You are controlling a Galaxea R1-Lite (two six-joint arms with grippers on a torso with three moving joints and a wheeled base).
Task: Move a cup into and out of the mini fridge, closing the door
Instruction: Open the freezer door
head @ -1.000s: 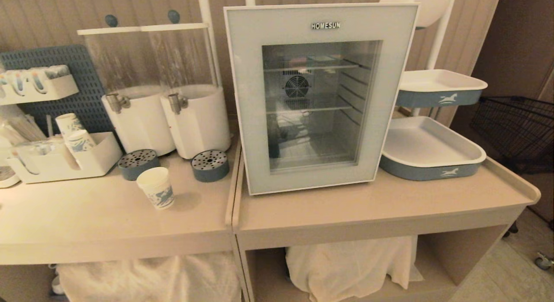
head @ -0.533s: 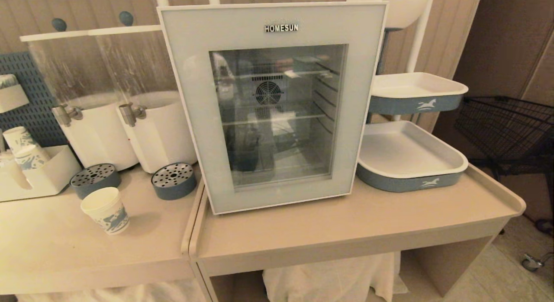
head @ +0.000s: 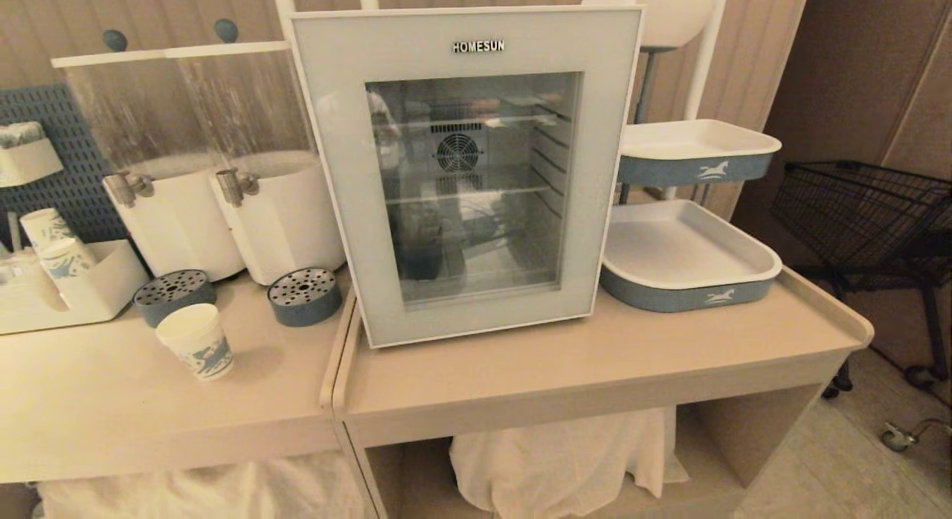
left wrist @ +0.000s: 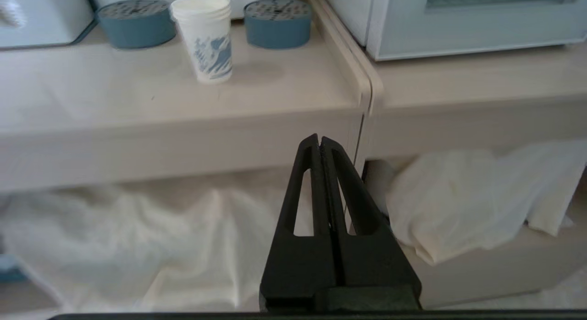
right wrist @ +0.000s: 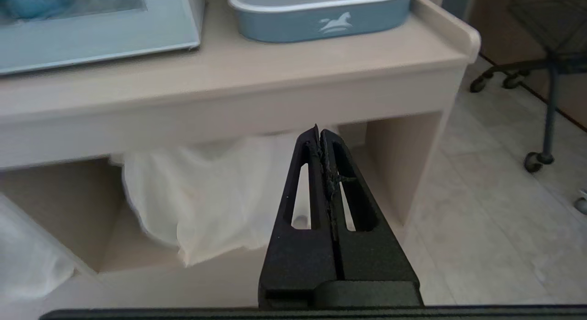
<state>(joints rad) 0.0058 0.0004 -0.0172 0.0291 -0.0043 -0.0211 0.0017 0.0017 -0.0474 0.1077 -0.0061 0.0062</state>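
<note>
Nothing had been handled at this point: the job sat at its very opening step, with the robot facing the counter and neither arm showing in the head view. The mini fridge [head: 465, 169] stood square on the right-hand table [head: 565, 370], and its door [head: 335, 177] lay flat against the cabinet, shut as far as could be seen, wire shelves visible through the glass. The cup [head: 197, 340] stood upright on the left-hand table [head: 111, 415], just in front of two round blue drip trays [head: 305, 296], apart from both and well to the left of the fridge. Behind them stood two drink dispensers [head: 223, 199].

Down low, the left gripper [left wrist: 319, 143] hung below the table edge with its fingers pressed together, holding nothing; the cup showed up and away from it in the left wrist view. The right gripper [right wrist: 319, 132] was likewise pinched closed and empty, level with the shelf under the right table, where white cloth [right wrist: 206, 196] lay bundled.

By my reading, the door had to come open first. That called for lifting an arm clear of the table lip, parting the fingers and catching the door's free edge; which side carries the hinge could not be told. Only then would the cup go in.
</note>
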